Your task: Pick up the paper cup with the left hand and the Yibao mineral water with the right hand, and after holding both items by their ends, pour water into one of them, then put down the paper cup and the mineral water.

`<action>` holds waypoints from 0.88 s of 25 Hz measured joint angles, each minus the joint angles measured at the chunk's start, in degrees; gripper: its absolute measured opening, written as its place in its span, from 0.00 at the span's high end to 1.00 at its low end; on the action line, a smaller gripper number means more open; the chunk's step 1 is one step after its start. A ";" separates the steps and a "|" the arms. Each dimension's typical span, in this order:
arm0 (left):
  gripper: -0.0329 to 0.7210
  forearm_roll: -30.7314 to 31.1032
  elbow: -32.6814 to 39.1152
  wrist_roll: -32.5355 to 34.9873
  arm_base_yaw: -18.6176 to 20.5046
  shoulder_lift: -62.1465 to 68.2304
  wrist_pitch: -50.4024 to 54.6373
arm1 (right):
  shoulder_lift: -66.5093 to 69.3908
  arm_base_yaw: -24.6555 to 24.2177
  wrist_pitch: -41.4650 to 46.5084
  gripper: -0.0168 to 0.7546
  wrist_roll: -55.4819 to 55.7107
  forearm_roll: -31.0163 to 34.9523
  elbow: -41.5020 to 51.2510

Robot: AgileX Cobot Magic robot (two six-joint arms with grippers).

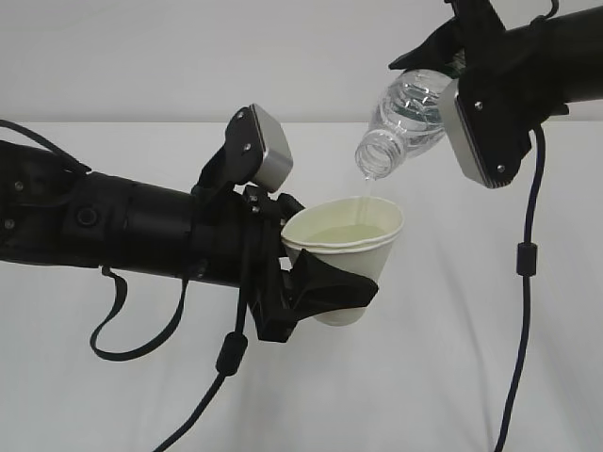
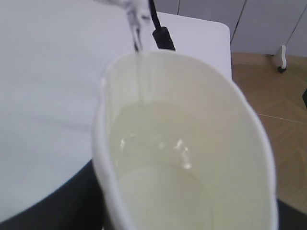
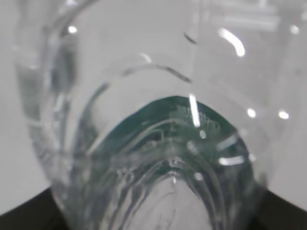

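Exterior view. You are holding the cup [image 1: 344,247] in the left hand [image 1: 320,292], jaws clamped on its lower wall, well above the white tabletop [image 1: 452,377]. You are holding the bottle [image 1: 403,121] in the right hand [image 1: 462,94]; its base end is hidden among the black parts, so the grip is judged firm, not seen. The bottle is tilting mouth-down, up and to the right of the cup, and a thin stream is falling just inside the far rim.

- Step in hand: pouring.
- To do it well, you are best keeping the stream inside the rim, since it is landing close to the edge. Tilt slowly and keep the cup level.
- The rim is looking squeezed out of round; a harder squeeze could spill it.

Left wrist view. You are looking into the cup [image 2: 192,158].

- Contents: clear water, by my estimate roughly half full, against a pale cream inside.
- The stream is entering at the far wall.
- The jaws are showing as dark blurs either side of the cup.

Right wrist view. You are looking along the bottle [image 3: 158,143].

- Clear ribbed plastic with a green label, filling the picture.
- How much water is left cannot be told.
- The jaw tips are visible in the bottom corners.
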 joint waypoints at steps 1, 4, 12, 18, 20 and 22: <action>0.40 0.00 0.00 0.00 0.00 0.00 0.00 | 0.00 0.00 0.00 0.38 0.00 0.00 0.00; 0.40 0.00 0.00 0.00 0.00 0.00 0.00 | 0.00 0.00 0.00 0.38 0.00 0.00 0.00; 0.40 0.00 0.00 0.00 0.00 0.00 0.00 | 0.00 0.00 0.00 0.38 0.00 0.00 0.00; 0.40 0.00 0.00 0.00 0.00 0.00 0.00 | 0.00 0.00 0.00 0.38 0.00 0.00 0.00; 0.40 0.00 0.00 0.00 0.00 0.00 0.00 | 0.00 0.00 0.00 0.38 0.00 0.00 0.00; 0.40 0.00 0.00 0.00 0.00 0.00 0.00 | 0.00 0.00 0.00 0.38 0.00 0.00 0.00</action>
